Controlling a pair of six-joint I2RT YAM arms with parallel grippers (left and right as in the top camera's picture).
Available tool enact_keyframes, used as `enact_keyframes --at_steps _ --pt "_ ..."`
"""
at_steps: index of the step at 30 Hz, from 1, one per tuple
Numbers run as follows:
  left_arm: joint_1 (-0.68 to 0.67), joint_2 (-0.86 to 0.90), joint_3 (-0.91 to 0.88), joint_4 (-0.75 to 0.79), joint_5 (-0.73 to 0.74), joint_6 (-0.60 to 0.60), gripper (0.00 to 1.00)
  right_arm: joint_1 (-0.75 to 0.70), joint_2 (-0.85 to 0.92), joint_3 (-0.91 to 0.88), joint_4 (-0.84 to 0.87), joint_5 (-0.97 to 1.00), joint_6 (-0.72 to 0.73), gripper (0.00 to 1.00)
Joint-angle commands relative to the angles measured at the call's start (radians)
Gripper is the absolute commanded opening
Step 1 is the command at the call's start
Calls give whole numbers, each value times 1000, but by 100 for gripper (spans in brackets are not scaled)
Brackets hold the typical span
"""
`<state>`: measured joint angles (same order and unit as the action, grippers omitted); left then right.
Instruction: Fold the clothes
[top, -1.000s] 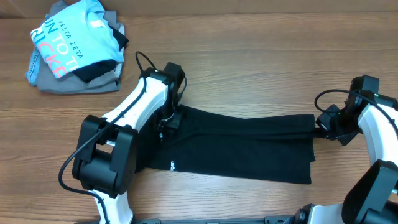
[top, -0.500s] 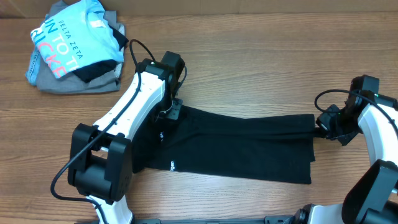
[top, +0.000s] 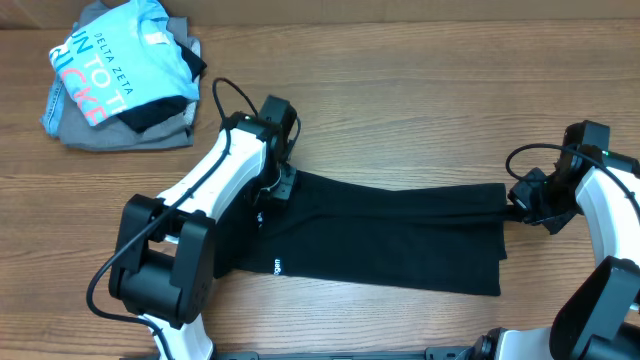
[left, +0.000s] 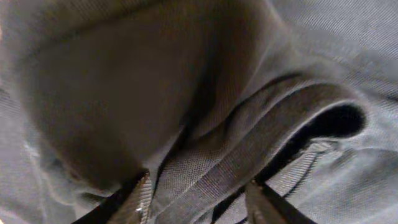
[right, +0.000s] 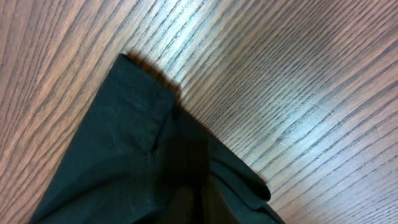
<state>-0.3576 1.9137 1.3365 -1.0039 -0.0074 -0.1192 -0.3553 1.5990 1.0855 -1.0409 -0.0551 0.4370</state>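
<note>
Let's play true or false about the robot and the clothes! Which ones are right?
1. The black T-shirt lies stretched out on the wooden table. True.
2. The light blue shirt lies between the two hands. False: it is at the table's far left corner.
3. The right hand pinches the T-shirt's right edge. True.
4. The left hand is over bare wood. False: it is over the T-shirt's left end, fingers apart.

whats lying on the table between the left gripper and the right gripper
Only the black T-shirt, spread flat from the left gripper at one end to the right gripper at its other edge; the overhead view shows it.
</note>
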Motion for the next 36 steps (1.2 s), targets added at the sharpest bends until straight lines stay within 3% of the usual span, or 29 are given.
enact_keyframes --at_steps 1,4,9,18,27,36 --pt "4 -18 -16 8 19 43 36 -6 -6 -6 5 -3 2 4" --pt "4 -18 -11 5 18 44 4 -6 -6 -6 2 -3 2 4" --pt "6 -18 59 -82 -25 -35 4 -6 -6 -6 3 -2 2 4" --pt "13 -18 309 -435 -310 -144 4 -6 -6 -6 7 -41 -47 5" --pt "24 -18 315 -642 -205 -156 4 -7 -5 -6 -55 7 -51 6" --pt "24 -18 138 -666 -202 -177 5 -34 -5 -26 -132 74 -43 7"
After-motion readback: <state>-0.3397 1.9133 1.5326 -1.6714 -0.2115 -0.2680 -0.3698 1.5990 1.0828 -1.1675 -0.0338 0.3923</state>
